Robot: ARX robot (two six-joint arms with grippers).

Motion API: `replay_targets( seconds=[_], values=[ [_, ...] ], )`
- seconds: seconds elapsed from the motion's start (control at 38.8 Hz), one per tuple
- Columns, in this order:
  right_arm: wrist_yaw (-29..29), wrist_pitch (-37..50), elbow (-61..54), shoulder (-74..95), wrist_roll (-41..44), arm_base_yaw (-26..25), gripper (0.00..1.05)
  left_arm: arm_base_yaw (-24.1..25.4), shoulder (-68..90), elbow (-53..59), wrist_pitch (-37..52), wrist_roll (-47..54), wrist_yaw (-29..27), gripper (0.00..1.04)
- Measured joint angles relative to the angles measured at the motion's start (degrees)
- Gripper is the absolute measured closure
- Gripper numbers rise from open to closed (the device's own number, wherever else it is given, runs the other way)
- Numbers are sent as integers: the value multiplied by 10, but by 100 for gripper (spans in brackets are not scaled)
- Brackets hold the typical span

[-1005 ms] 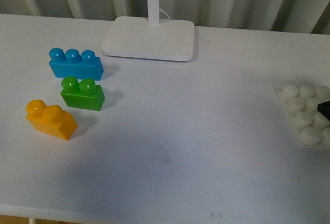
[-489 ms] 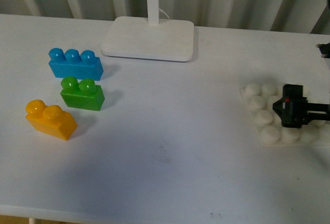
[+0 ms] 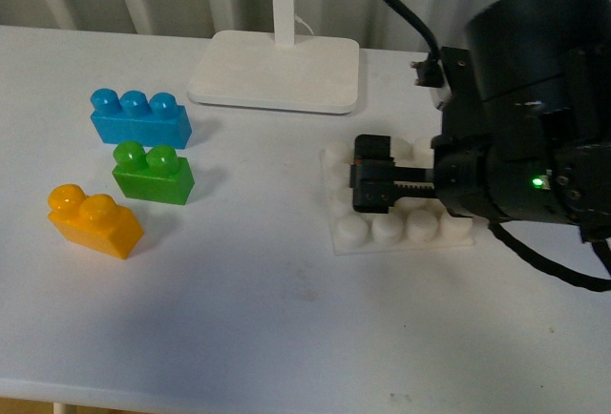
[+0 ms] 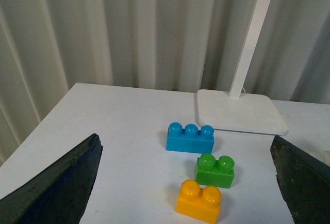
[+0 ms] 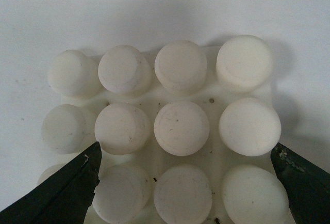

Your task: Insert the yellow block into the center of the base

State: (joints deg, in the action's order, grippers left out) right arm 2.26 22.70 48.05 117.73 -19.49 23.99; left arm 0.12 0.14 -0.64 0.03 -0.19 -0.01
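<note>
The yellow block (image 3: 94, 220) sits at the table's front left, two studs up; the left wrist view has it (image 4: 199, 202) nearest the camera. The white studded base (image 3: 382, 227) lies near the table's middle, right of centre. My right gripper (image 3: 372, 187) is shut on the base, its black arm covering the base's right part. In the right wrist view the base (image 5: 181, 128) fills the frame between the dark fingers (image 5: 67, 190). My left gripper (image 4: 191, 182) is open, well back from the blocks, with nothing between its fingers.
A green two-stud brick (image 3: 152, 173) and a blue three-stud brick (image 3: 139, 117) stand behind the yellow block. A white lamp foot (image 3: 276, 71) with its pole stands at the back centre. A curtain hangs behind the table.
My right arm has come in from the right edge and carried the base leftward toward the table's middle. The three bricks have not moved.
</note>
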Motion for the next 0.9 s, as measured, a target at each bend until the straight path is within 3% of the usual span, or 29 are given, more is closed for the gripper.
replay_targets(
  seconds=[0.36, 0.9],
  values=[
    [31, -40, 95, 51, -74, 79, 9, 0, 0, 0, 0, 0, 0, 6],
    [42, -54, 140, 74, -101, 117, 9, 0, 0, 0, 0, 0, 0, 6]
  ],
)
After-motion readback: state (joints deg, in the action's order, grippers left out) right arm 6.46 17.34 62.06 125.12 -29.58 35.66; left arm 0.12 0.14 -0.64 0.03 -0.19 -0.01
